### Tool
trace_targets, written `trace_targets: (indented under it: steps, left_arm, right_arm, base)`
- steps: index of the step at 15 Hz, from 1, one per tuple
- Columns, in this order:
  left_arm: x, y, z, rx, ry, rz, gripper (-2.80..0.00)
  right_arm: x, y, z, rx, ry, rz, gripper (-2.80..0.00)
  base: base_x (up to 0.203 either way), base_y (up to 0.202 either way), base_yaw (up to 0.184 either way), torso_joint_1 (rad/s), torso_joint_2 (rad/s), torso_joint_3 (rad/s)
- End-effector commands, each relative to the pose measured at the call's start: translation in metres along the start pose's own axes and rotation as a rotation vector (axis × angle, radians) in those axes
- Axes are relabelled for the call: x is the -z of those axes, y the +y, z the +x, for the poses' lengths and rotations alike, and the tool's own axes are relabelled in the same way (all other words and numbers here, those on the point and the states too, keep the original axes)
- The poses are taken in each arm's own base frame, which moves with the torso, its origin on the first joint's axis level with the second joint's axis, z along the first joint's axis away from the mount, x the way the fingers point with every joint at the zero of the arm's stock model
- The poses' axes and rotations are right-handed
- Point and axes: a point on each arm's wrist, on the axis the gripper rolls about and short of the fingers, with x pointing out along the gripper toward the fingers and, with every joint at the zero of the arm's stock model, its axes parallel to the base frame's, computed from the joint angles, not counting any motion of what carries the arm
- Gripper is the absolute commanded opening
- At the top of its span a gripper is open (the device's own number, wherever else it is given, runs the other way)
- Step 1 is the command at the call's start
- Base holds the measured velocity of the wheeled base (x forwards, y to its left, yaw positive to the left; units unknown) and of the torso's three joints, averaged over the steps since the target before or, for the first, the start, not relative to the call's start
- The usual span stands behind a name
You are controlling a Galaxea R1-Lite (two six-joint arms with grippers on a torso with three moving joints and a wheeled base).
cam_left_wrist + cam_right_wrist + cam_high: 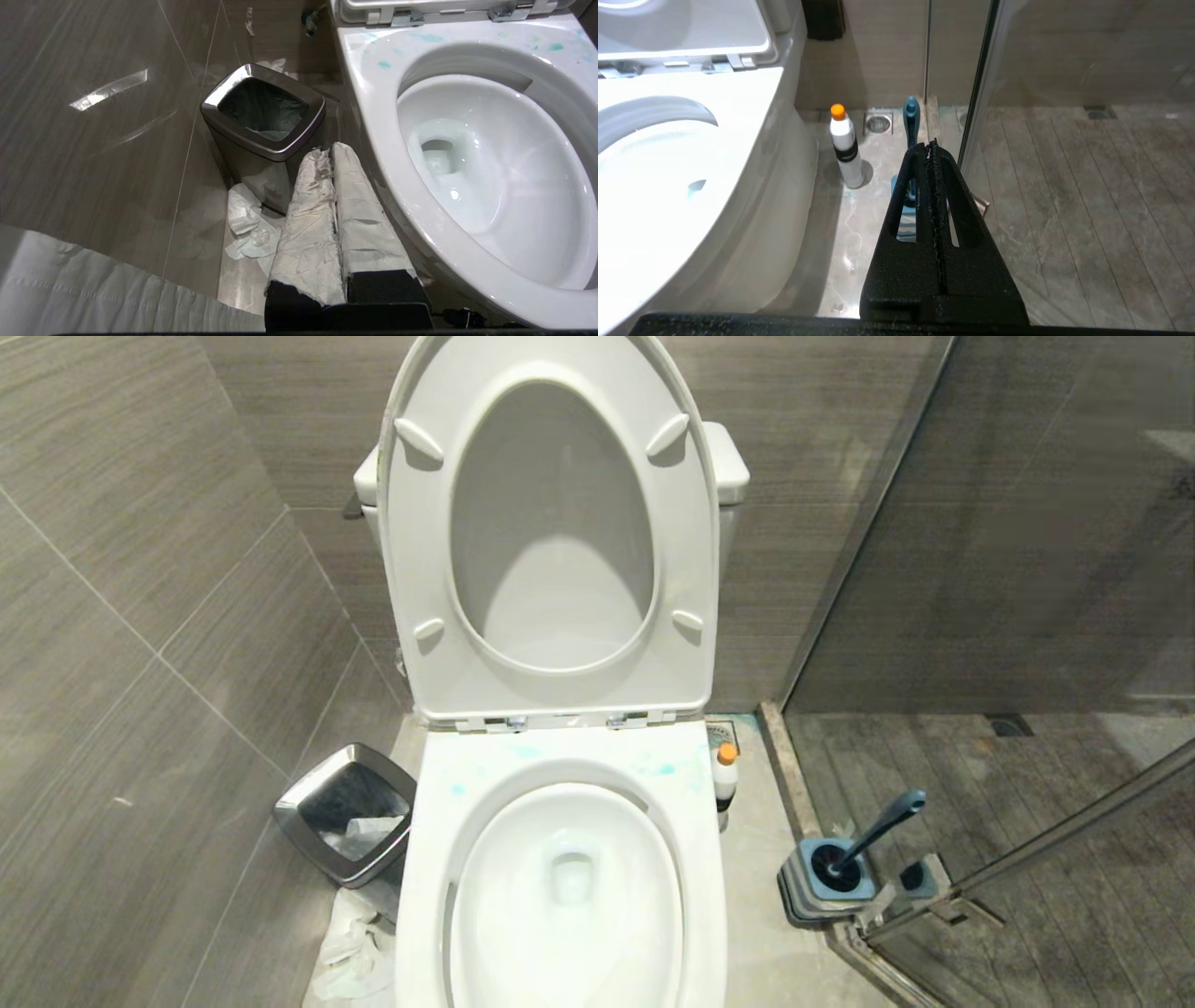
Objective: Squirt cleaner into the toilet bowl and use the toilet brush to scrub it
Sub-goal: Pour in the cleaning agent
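Observation:
The toilet bowl [439,859] stands open in front of me, seat and lid raised, with blue-green smears on its rear rim [373,60]. The cleaner [725,775], a white bottle with an orange cap, stands on the floor to the bowl's right [846,149]. Further right the toilet brush [878,829] leans in its square base, its blue-grey shaft [911,119] partly behind my right gripper [931,143]. That black gripper is shut and empty above the floor. My left gripper [328,151], fingers wrapped in white, is shut and empty beside the bowl's left side. Neither arm shows in the head view.
A square steel bin [345,812] stands left of the toilet [264,114], with crumpled tissue [247,224] on the floor beside it. A glass shower partition [1018,840] and its metal frame close off the right. Tiled walls hem in the left and back. A floor drain [878,123] lies behind the bottle.

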Motion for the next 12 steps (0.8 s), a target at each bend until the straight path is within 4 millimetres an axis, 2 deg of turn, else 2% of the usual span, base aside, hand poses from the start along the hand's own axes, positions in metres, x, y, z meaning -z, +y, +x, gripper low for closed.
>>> trace_targets:
  steps: [1,12]
  left_arm:
    - [0.0000,0.0000,0.0001,0.001,0.001,0.000,-2.80]
    - [0.0001,0.0000,0.0001,0.001,0.003,0.009,-2.80]
  right_arm:
    - [0.0069,-0.0004,0.0014,0.002,0.024,-0.001,-2.80]
    - [0.0070,-0.0005,0.0014,0.002,0.026,-0.001,-2.80]
  base:
    - [0.000,0.000,0.000,0.002,0.00,-0.192]
    - [0.000,0.000,0.000,0.003,0.00,-0.195]
